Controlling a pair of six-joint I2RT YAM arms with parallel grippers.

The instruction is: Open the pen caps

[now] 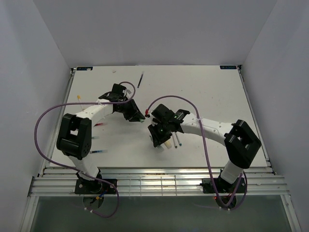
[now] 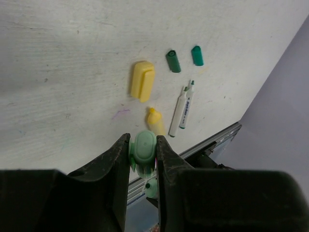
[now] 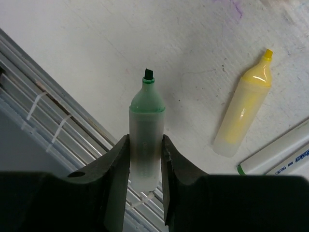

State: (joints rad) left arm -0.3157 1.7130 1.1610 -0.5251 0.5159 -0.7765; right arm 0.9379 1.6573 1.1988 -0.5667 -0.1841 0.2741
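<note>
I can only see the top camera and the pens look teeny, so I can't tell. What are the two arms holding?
Observer: The left jaws pinch a pale green cap, off its pen.
Operator: And the other arm?
Observer: The right jaws grip the green highlighter, with its dark tip bare.
Operator: Is the yellow one open too?
Observer: Yes, the yellow highlighter lies uncapped, with its tip showing.
</note>
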